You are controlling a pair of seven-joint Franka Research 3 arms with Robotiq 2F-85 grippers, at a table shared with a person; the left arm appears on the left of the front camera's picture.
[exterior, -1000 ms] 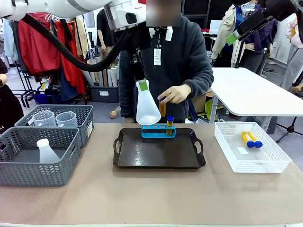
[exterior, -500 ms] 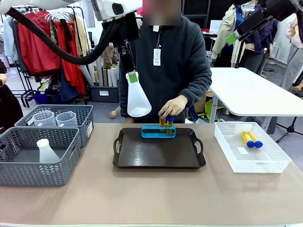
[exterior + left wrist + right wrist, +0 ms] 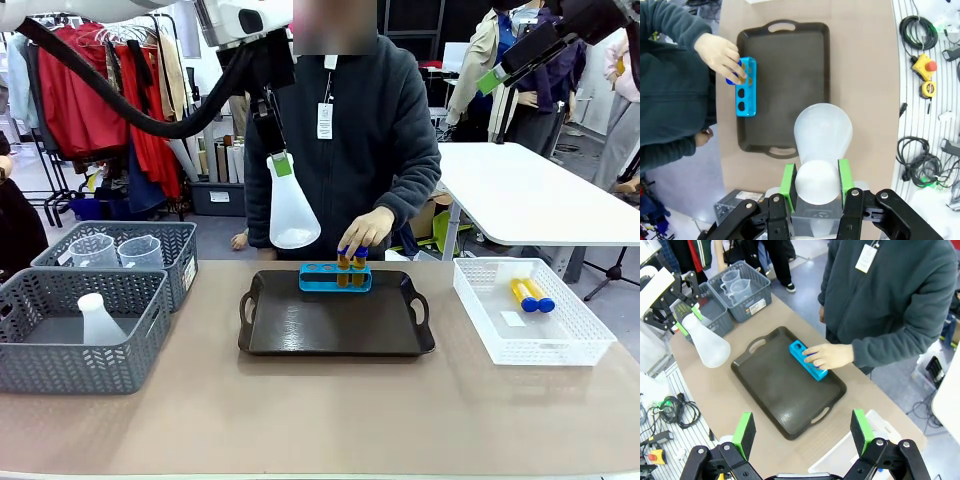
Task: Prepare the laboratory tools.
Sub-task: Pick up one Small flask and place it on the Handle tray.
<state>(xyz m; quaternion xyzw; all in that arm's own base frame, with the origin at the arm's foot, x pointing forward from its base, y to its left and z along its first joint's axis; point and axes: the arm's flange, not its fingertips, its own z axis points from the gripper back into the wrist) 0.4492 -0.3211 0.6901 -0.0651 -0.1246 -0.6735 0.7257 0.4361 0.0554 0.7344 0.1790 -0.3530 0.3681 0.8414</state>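
Left gripper [image 3: 817,181] is clamped on the neck of the white conical flask [image 3: 292,215], which is held aloft near the left end of the black tray [image 3: 330,328]. Right gripper [image 3: 802,432] is raised high, fingers spread wide and empty. At the tray's far edge two amber test tubes [image 3: 358,272] are seated in the blue rack [image 3: 322,280], their caps touched by the person's hand [image 3: 368,228].

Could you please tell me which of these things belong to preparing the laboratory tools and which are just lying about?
Belong: conical flask held by the left gripper; second flask; blue rack; test tubes; beakers.
Lying about: grey mesh baskets, white mesh basket, black tray (holders only); clothes rail; cables.
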